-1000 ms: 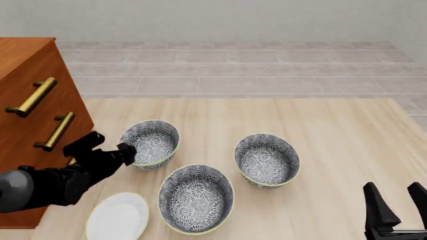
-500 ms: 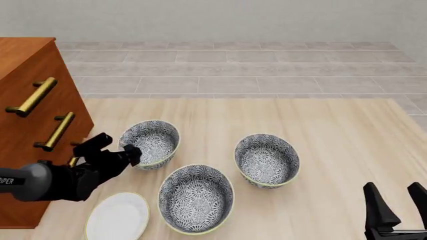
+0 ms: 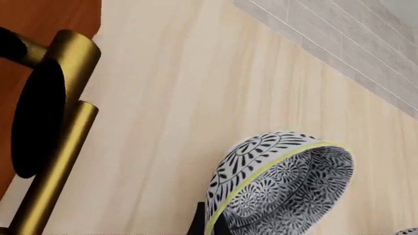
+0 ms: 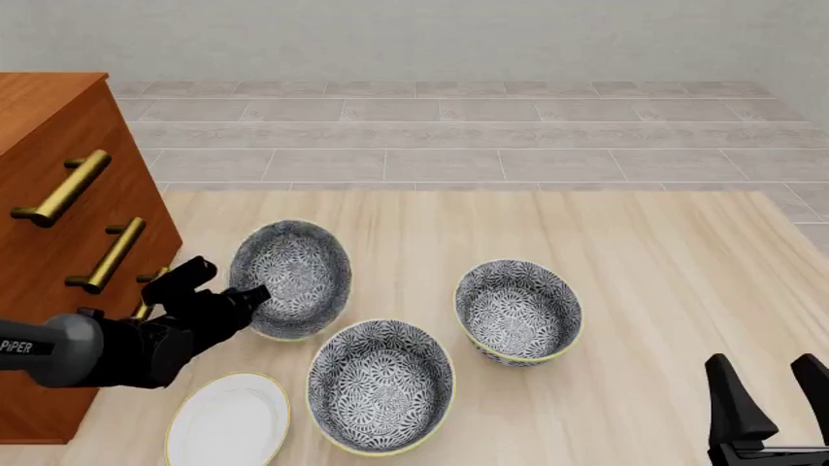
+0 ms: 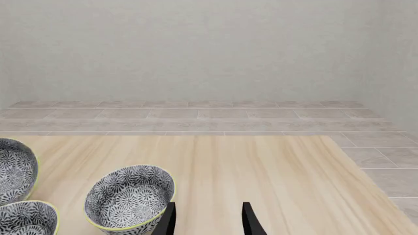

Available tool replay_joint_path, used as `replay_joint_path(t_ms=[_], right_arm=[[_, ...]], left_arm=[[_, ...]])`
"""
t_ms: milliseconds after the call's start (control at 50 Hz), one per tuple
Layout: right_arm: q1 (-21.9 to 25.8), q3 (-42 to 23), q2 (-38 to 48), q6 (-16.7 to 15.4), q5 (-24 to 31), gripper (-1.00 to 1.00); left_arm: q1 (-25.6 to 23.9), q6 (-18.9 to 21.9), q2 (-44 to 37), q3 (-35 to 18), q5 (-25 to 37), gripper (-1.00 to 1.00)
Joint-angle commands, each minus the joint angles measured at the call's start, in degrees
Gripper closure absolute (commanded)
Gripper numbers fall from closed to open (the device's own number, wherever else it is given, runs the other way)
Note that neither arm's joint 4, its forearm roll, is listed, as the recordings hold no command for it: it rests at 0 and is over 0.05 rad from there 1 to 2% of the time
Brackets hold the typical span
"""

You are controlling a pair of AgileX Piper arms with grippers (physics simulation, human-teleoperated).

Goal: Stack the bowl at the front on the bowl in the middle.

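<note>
Bowl at the front (image 4: 295, 277) I take to be the one farthest along the arms' reach, though which bowl "front" means is a judgement.

Nearest, by the surface's (image 4: 674, 252) near right corner, the right fingers (image 4: 764, 408) stand apart and hold nothing, well away from all the bowls. At the near left sits a white plate (image 4: 231, 422), with a third bowl (image 4: 380, 386) just beside it, upright.

Farther in and toward the right rests the bowl in the middle (image 4: 518, 311), upright and open-mouthed.

Farthest, near the left edge beside the wooden cabinet (image 4: 65, 194), the bowl at the front is tipped, its mouth turned toward the near edge. The left fingers (image 4: 252, 294) are clamped on its near-left rim.

The target lies rightward and slightly nearer than the held bowl, so the left arm is the nearer one. The carry should run toward the right edge, levelling the bowl before lowering it.
</note>
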State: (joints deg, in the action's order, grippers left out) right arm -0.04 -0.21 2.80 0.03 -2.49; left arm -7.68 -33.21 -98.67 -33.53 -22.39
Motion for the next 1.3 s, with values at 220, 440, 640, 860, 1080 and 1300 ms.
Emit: replay_joint_path(t_ms=[220,440,640,860,1080,1300], right_arm=[[0.0,0.0,0.0,0.0,0.0,-1.0],[0.0,0.0,0.0,0.0,0.0,-1.0],[0.0,0.0,0.0,0.0,0.0,-1.0],[0.0,0.0,0.0,0.0,0.0,-1.0],[0.0,0.0,0.0,0.0,0.0,-1.0],[0.0,0.0,0.0,0.0,0.0,-1.0]], left_arm=[[1.2,0.5,4.8,0.1,3.0,1.0],[-0.3,-1.2,12.9,-1.5,9.7,1.0],[-3.7,-0.7,20.7,-3.6,17.5,1.0],[-7.7,-0.2,24.7,-5.5,23.3,1.0],[-17.4,-3.7,26.6,-5.5,26.5,1.0],[-21.5,0.7,32.9,-11.0,36.6,1.0]])
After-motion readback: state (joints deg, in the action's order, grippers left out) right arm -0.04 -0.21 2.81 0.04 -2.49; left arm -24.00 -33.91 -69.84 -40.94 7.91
